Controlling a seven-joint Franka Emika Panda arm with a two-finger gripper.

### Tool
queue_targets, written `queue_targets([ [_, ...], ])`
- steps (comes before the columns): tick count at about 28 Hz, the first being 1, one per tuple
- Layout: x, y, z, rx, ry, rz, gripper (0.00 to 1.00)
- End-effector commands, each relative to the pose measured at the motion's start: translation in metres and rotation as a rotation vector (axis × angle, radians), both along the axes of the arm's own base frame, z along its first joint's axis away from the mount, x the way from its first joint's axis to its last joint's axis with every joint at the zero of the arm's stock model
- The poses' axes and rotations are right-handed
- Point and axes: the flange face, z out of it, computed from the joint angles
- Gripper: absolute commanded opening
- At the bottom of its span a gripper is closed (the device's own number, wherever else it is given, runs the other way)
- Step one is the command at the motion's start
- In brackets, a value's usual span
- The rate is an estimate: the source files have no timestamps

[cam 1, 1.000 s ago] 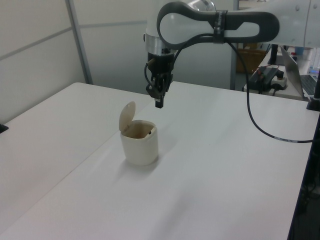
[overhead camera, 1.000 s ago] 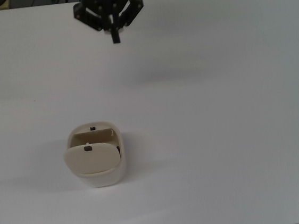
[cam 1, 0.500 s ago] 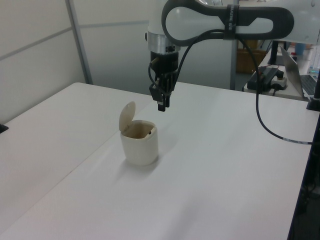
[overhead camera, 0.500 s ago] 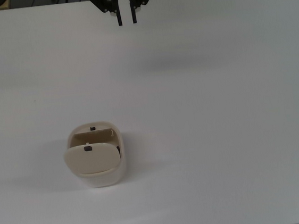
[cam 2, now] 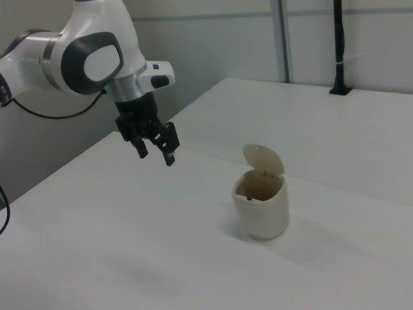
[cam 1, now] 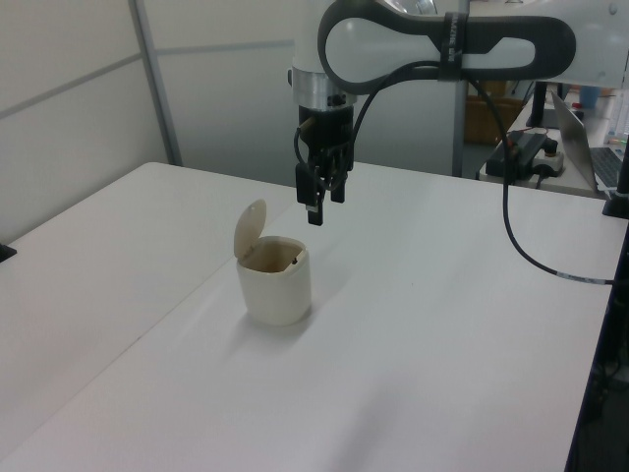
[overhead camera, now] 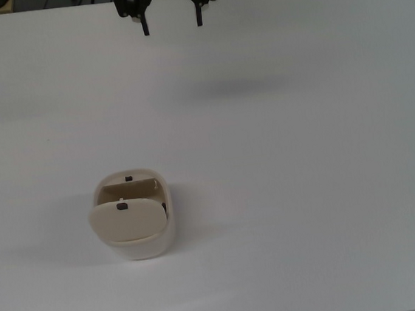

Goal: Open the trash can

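So the trash can point(overhead camera: 134, 221) sits on the white table point(overhead camera: 330, 187), at about 7 o'clock from the middle in the top view, lid point(cam 1: 250, 229) flipped up and the inside showing. The gripper point(overhead camera: 171, 22) hangs in the air at 12 o'clock, well apart from it, jaws spread wide, holding nothing.

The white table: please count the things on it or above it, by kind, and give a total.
Trash cans: 1, the trash can, its lid standing open.
Robot tools: 1, the tool, open, above the table.
Total: 2.
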Motion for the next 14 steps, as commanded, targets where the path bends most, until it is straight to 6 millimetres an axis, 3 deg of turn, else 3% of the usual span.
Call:
queue_targets([
  [1, -0.0123, -0.0028, 0.0045, -0.004, 0.042, -0.021, 1.0],
  [14, -0.0126, 0.0003, 0.0024, -0.03, 0.048, -0.065, 1.0],
])
